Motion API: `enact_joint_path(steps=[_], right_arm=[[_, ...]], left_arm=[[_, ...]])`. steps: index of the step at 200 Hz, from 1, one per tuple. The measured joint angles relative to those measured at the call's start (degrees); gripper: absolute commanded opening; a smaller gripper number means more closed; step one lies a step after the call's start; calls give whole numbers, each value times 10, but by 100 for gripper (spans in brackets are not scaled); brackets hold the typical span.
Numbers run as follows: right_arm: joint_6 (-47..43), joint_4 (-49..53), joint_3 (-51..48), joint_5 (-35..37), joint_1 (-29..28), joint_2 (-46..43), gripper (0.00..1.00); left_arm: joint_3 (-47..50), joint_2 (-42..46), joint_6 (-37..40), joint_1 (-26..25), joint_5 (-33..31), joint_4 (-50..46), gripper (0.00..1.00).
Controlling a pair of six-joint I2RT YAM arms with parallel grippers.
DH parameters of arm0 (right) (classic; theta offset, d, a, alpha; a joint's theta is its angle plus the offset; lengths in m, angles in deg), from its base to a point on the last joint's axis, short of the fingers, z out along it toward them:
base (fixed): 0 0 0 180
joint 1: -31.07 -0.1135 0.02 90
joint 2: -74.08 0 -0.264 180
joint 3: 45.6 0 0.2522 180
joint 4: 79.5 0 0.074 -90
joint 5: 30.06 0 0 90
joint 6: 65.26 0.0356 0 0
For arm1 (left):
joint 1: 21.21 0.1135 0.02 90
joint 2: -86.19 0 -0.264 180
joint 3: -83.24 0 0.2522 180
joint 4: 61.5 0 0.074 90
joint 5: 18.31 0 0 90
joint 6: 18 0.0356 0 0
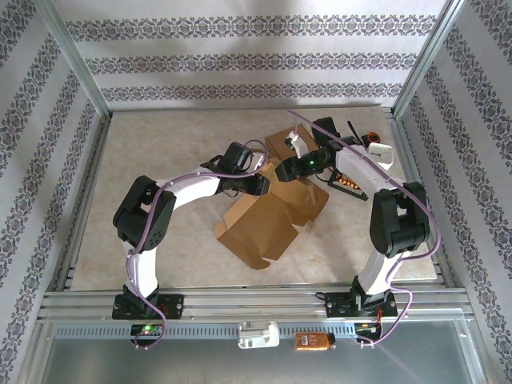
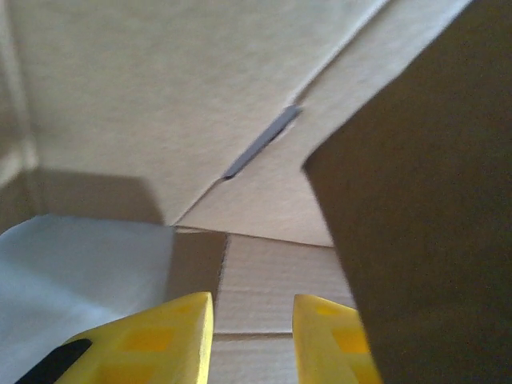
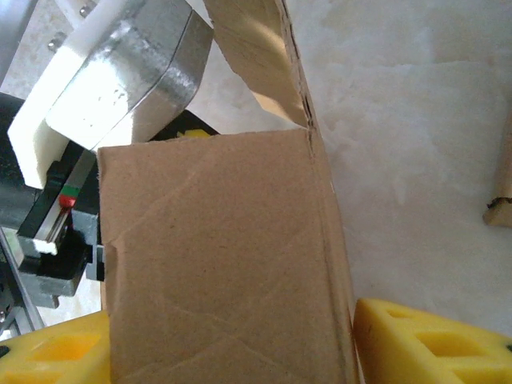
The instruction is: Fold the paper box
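Note:
The brown paper box lies partly unfolded in the middle of the table, with flat flaps toward the front and raised panels at the back. My left gripper reaches into it from the left. In the left wrist view its yellow fingers stand apart over the cardboard floor, with nothing between them and a dark flap close on the right. My right gripper meets the box from the back right. A cardboard panel spans the gap between the right gripper's two fingers, which press on its sides.
A white object and small orange pieces sit at the back right by the frame post. The left arm's silver-white wrist is close behind the panel. Metal rails run along the near edge and patterned walls enclose the table.

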Motion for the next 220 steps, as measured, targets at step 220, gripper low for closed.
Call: enact_joint_path(steps=[220], right_arm=[[-2, 11, 0, 12, 0, -29, 63]], left_arm=[[-10, 78, 165, 132, 40, -78, 71]])
